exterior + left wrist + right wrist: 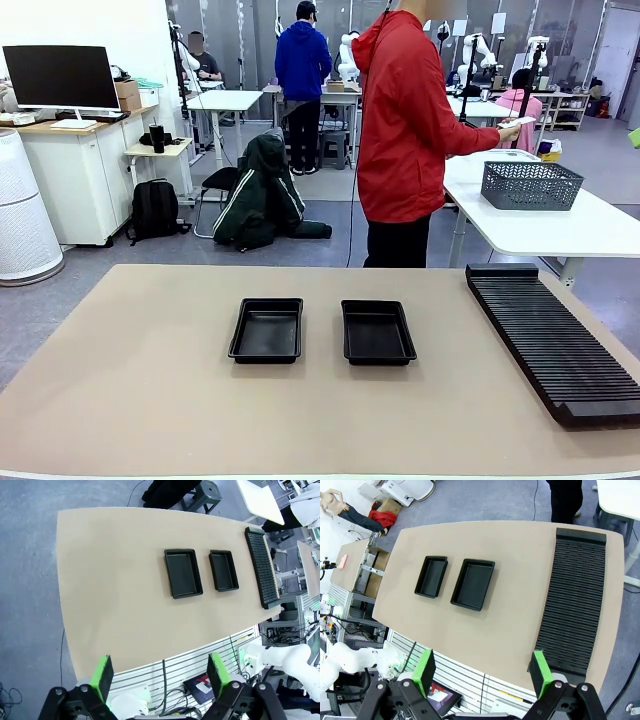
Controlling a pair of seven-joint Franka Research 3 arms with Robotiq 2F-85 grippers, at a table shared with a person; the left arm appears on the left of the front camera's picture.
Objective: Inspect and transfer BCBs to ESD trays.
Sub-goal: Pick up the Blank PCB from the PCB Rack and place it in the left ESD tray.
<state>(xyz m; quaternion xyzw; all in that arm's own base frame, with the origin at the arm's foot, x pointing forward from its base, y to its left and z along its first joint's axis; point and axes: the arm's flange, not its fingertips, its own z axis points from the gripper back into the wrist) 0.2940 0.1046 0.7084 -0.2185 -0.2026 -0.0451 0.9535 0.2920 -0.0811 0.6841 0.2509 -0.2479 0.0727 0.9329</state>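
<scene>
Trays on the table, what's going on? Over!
Both jaws open, empty. Left tray, right tray empty. Rack beside them, not touching.

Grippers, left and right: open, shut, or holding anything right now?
Left gripper: open, holding nothing.
Right gripper: open, holding nothing.

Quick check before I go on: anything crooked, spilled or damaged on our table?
Nothing stands out. The left ESD tray and the right ESD tray sit flat and empty, side by side but apart, on the table. The black slotted rack lies straight along its right side. No spill or damage visible.
</scene>
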